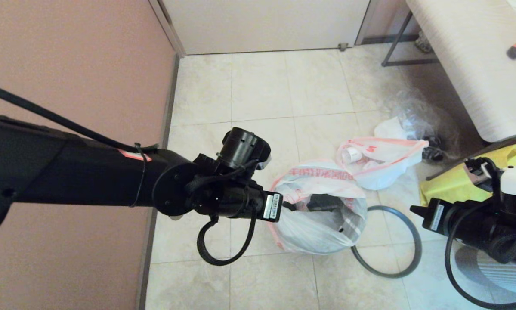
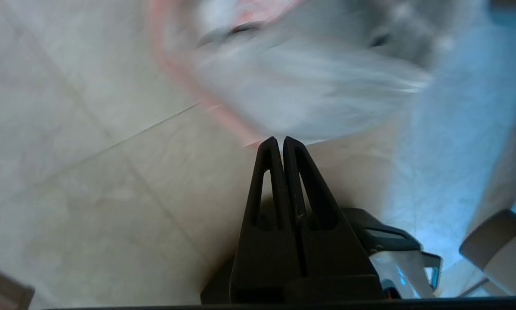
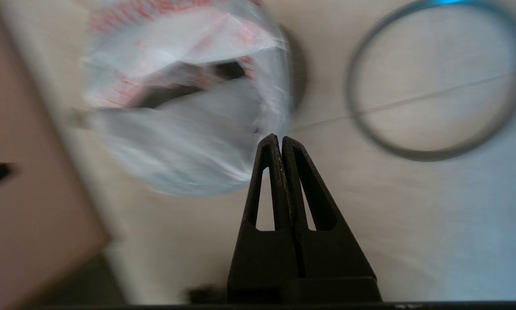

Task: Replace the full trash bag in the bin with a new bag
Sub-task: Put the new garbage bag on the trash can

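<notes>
1. Full trash bag [image 1: 380,161] lies on the floor, out of the bin [image 1: 326,211].
2. New bag [image 1: 318,206] is draped over the bin; fit looks loose.
3. Hoop rim [image 1: 389,241] lies on the floor beside the bin, not yet fitted.
4. Left tool [image 2: 281,140] and right tool [image 3: 279,137]: fingers together, holding nothing, both near the bin.

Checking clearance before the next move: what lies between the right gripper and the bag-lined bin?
Only bare floor tile, seen in the right wrist view: the shut right gripper points just beside the new bag draped over the bin. The grey hoop lies off to the side.
</notes>
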`<state>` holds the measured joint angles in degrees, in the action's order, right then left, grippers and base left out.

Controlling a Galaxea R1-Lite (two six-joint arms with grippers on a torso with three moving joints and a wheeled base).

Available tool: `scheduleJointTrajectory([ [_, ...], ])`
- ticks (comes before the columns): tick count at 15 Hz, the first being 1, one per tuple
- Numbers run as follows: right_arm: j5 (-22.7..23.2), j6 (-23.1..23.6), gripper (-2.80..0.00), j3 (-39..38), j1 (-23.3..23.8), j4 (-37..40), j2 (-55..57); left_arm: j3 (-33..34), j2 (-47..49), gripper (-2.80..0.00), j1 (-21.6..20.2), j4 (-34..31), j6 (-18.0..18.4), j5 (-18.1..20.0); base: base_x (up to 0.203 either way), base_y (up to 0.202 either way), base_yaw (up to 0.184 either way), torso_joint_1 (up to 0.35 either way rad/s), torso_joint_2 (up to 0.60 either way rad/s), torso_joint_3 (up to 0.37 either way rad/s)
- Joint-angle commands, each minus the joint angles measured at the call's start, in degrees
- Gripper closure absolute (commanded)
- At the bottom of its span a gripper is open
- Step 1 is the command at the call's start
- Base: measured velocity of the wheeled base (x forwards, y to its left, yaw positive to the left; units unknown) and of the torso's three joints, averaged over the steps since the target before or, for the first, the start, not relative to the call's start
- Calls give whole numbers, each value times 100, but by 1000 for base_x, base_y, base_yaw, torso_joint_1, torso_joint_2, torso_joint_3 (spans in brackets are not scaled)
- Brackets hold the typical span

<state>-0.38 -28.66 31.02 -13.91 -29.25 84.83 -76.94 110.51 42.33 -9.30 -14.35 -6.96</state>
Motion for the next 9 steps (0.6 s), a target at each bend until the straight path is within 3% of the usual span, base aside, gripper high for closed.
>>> scheduleJointTrajectory([
  [1,1112,-278,0,-348,548,-700,-1,-687,210,0,175,-340,-4,-63,0,0,0,0,0,0],
  [2,1593,-566,0,-477,850,-1094,78,-1205,510,0,271,-651,2,-135,0,0,0,0,0,0],
  [3,1771,-739,0,-536,1000,-1317,204,-1705,849,0,347,-955,13,-219,0,0,0,0,0,0],
  [6,1887,-790,0,-668,1284,-1716,253,-3258,2015,0,498,-1749,200,-486,0,0,0,0,0,0],
  [9,1945,-799,0,-885,1330,-2273,360,-3489,2781,0,642,-1751,635,-969,0,0,0,0,0,0],
])
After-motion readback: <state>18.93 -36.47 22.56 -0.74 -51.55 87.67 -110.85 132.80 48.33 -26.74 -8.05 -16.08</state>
